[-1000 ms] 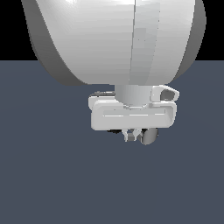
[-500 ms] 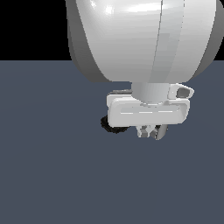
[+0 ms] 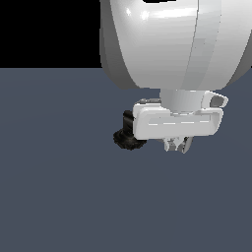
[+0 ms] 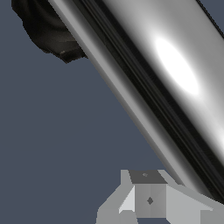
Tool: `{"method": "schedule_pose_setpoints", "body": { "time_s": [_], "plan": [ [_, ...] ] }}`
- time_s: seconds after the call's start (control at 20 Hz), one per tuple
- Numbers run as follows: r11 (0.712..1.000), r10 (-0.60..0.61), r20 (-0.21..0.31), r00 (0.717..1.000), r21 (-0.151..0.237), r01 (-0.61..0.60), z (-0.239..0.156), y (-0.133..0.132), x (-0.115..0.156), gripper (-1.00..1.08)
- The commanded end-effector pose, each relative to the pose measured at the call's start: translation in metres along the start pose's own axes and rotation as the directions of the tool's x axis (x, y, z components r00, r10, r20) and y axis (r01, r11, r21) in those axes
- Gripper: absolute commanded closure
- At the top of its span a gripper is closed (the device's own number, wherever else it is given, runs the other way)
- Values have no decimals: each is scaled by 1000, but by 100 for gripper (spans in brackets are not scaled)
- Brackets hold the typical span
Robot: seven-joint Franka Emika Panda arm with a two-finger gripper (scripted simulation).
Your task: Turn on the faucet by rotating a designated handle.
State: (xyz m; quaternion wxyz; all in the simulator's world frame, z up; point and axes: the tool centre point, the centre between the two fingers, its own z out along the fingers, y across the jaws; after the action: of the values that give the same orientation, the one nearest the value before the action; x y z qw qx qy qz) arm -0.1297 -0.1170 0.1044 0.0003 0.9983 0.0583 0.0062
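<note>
Dark grey-blue floor (image 3: pixel 59 197) carries the faucet (image 3: pixel 129 135) — its black base peeks out at the exterior view's left of the gripper (image 3: pixel 177 144). Close by the wrist camera, the handle (image 4: pixel 175 78) runs slantwise beside one finger (image 4: pixel 148 197) — whether the fingers are parted or closed, I cannot tell

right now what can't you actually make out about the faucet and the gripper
- Handle: mostly hidden behind the arm in the exterior view; in the wrist view it crosses the frame, both ends cut off.
- Faucet: only its black base, upright post and the handle's end show in the exterior view; the gripper body covers the rest.
- Gripper: its fingertips are tiny in the exterior view and at the bottom of the wrist view, so open or shut, and any contact with the handle, cannot be told.
</note>
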Motion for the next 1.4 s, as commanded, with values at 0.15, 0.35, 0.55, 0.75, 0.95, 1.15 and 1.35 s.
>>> {"method": "schedule_pose_setpoints", "body": {
  "time_s": [0.15,0.35,0.55,0.75,0.95,1.15,1.35],
  "plan": [
    [1000,-1,2,1000,0,1,2,12,13,108],
    [1000,2,3,1000,0,-2,2,23,23,108],
    [1000,6,4,1000,0,-6,3,34,33,108],
    [1000,8,5,1000,0,-8,3,45,43,108],
    [1000,12,6,1000,0,-12,4,56,52,108],
    [1000,15,7,1000,0,-15,4,66,62,108],
    [1000,18,7,1000,1,-18,4,77,71,108]
  ]
}}
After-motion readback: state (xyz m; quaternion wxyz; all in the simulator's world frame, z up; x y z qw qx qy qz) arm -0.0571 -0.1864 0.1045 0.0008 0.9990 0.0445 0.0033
